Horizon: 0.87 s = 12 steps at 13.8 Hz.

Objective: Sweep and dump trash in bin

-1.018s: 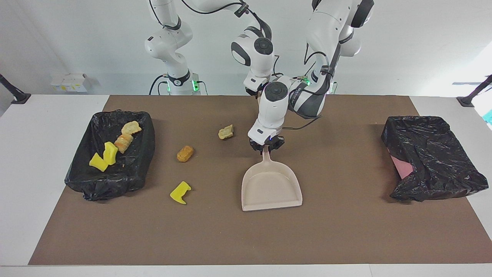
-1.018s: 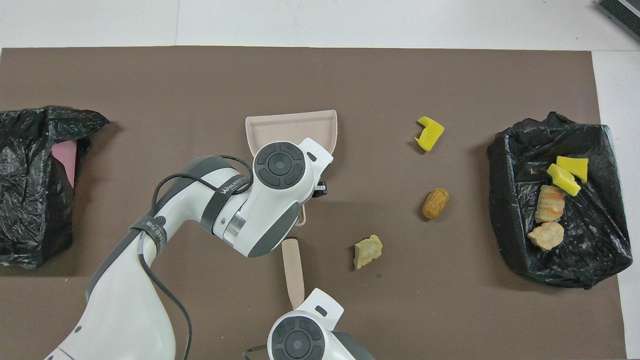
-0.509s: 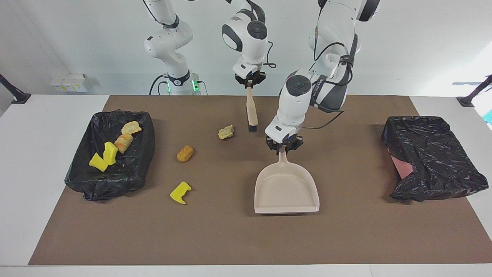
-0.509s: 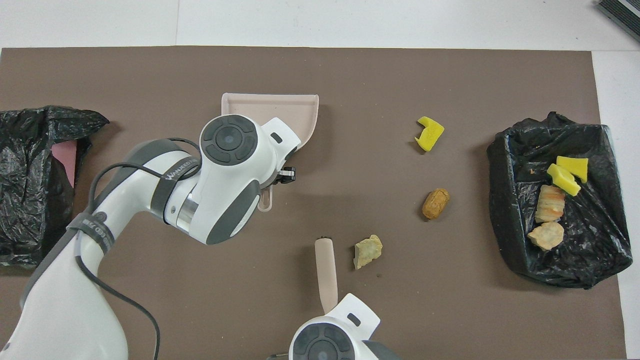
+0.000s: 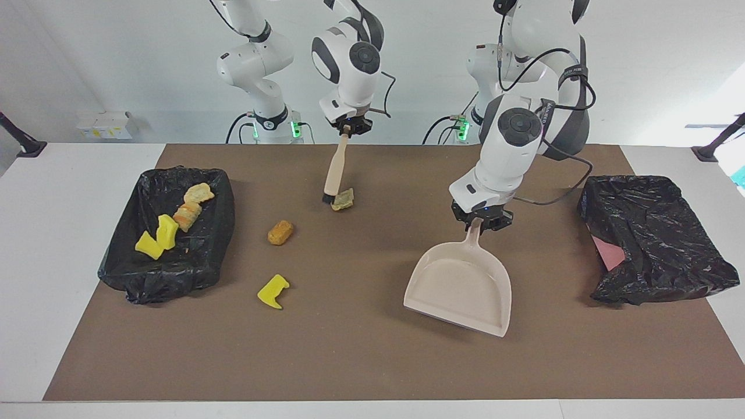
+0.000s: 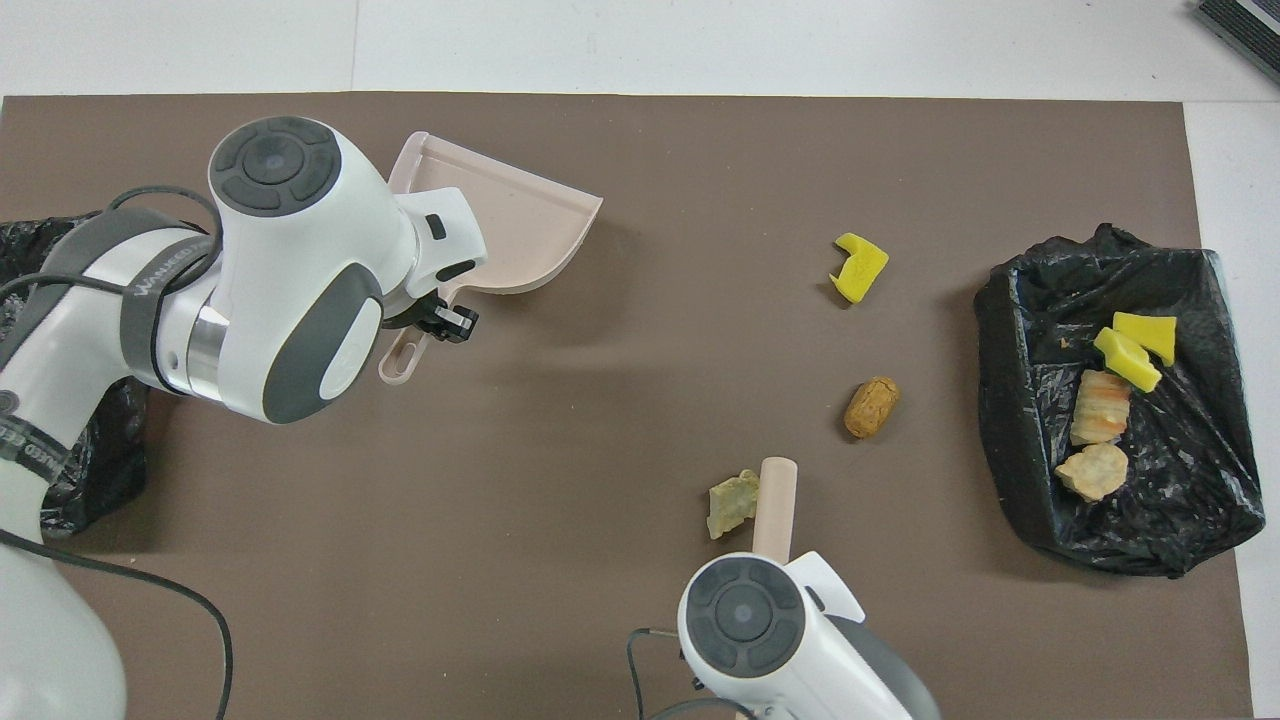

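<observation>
- Right gripper point(image 5: 347, 127) clamps the brush point(image 5: 333, 180), bristles in the air near the pale lump point(image 5: 343, 199) nearest the robots.
- Farther out lie an orange lump point(image 5: 280, 232) and a yellow chunk point(image 5: 273, 291): three scraps left, I judge.
- Four lie in the bin point(image 5: 169, 279), two yellow, two tan.
- Left gripper point(image 5: 482, 222) grips the empty dustpan point(image 5: 460, 286), near a second bin point(image 5: 657, 238).

Both arms reach down over the table, left pincer point(image 5: 481, 221) and right pincer point(image 5: 347, 128) each clamped shut.
</observation>
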### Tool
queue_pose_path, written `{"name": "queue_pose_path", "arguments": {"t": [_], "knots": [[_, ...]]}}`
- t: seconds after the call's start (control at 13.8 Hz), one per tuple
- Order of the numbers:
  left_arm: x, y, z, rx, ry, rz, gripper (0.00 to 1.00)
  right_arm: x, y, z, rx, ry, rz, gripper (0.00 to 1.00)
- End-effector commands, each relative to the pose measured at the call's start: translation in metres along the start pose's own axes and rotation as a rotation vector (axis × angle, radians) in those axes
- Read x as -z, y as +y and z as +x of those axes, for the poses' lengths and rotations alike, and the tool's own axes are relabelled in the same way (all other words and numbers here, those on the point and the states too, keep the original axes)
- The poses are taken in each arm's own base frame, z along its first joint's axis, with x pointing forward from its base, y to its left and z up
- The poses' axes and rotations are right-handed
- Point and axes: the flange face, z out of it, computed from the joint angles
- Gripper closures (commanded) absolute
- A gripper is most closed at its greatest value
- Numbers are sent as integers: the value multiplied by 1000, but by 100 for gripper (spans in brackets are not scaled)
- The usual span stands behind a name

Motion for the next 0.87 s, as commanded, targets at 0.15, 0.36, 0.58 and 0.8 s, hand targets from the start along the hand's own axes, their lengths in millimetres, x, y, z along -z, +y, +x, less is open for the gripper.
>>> {"name": "queue_pose_path", "arguments": {"t": [0.15, 0.36, 0.58, 0.8], "knots": [[3, -22, 5, -372, 5, 30, 100, -29, 3, 13, -145, 19, 41, 100], [1, -39, 3, -554, 13, 50, 100, -39, -11, 33, -192, -22, 128, 100], [-5, -50, -6, -761, -21, 41, 100, -49, -46, 59, -238, -39, 172, 100], [-19, -44, -25, -999, -101, 67, 100, -18, -60, 109, -274, -38, 240, 100]]}}
